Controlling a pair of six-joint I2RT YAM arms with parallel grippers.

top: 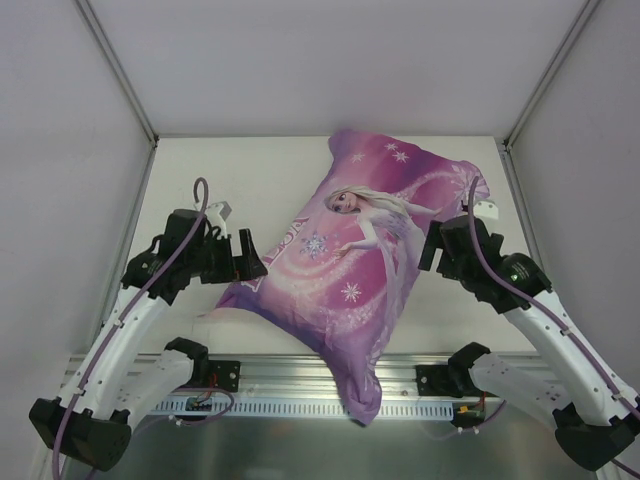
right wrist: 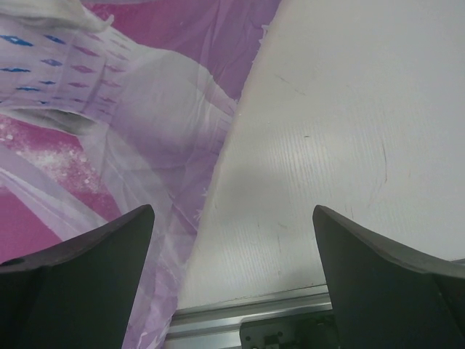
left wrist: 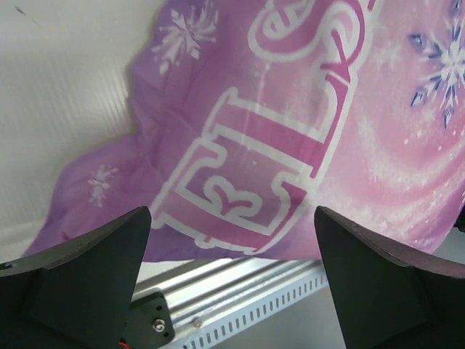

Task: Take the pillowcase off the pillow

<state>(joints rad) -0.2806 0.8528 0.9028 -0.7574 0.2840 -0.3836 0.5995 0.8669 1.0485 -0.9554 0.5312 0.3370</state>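
We hold our left hand [top: 248, 262] and right hand [top: 432, 248] open at either side of the pillowcase [top: 350, 270], ready to grip fabric.

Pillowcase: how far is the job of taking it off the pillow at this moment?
Done: nothing visible. The pillowcase lies plump; no white pillow shows. In hand: the left gripper and right gripper sit open at its two sides, neither holding fabric. Left: grip the fabric and pull it off the pillow.
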